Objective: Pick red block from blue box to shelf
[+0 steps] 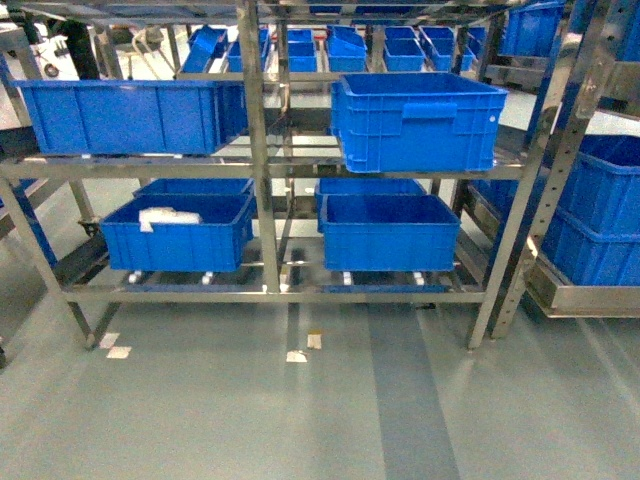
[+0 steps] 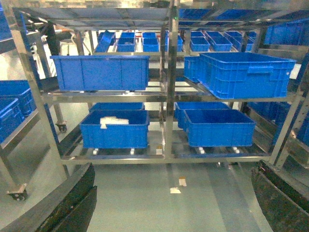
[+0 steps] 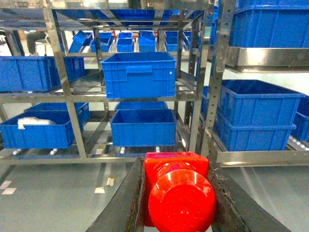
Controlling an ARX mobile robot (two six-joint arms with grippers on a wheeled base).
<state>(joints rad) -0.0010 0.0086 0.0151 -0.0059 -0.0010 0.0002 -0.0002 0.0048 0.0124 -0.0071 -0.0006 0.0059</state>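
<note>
In the right wrist view the glossy red block (image 3: 178, 193) sits between the two dark fingers, its round stud facing the camera; my right gripper (image 3: 176, 166) is shut on it. The steel shelf (image 3: 62, 72) stands ahead across grey floor, also seen as the shelf (image 1: 258, 150) in the head view. In the left wrist view my left gripper (image 2: 174, 198) is open and holds nothing, its fingers (image 2: 67, 203) far apart over the floor, facing the shelf (image 2: 169, 96). Blue boxes are in view. Neither gripper shows in the head view.
Bright blue ribbed crates (image 1: 415, 120) fill the shelf tiers; the lower left crate (image 1: 175, 235) holds white material. A second steel rack (image 1: 590, 210) with more crates stands to the right. Bits of tape (image 1: 297, 355) lie on the grey floor.
</note>
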